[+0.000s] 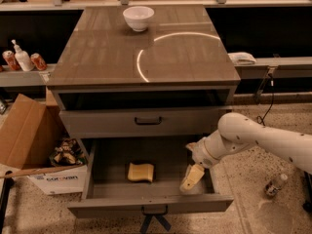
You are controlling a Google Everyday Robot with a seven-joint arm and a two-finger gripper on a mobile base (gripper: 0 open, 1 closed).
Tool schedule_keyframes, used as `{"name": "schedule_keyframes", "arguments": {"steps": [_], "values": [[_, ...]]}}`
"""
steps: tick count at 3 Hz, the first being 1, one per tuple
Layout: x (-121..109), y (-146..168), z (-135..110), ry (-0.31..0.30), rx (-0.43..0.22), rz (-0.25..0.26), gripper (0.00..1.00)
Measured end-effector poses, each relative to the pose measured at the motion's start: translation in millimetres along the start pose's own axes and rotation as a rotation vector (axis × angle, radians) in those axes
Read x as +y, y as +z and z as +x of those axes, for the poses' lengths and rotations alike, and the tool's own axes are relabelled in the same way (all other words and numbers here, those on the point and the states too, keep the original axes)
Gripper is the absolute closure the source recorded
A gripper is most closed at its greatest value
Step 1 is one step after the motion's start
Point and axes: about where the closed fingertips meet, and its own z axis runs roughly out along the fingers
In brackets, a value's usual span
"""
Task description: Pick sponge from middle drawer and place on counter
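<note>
Your end effector [191,178] hung in the open middle drawer [112,206], and you could not tell its grip. The sponge [141,172] lay apart beside it, ungrasped, and placing on the counter [97,57] above remained.

The counter [97,57] is glossy and faintly grained. The bowl [138,17] at its 12 o'clock looks glazed. The sponge [141,172] is matt foam in the matt grey drawer [146,204]; the gripper [191,178] (smooth pale plastic) sits at the sponge's 3 o'clock.

Counter [97,57] glare; gripper [191,178] in dim-seeming drawer [112,179]
</note>
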Motion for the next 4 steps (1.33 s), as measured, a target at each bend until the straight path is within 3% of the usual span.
{"name": "schedule_keyframes", "arguments": {"steps": [1,2,4], "values": [[-2,6,1,0.001,-0.011,-0.001,0.00],[-22,30,-9,-0.023,-0.077,0.003,0.00],[-61,87,-18,-0.003,-0.206,0.049,0.00]]}}
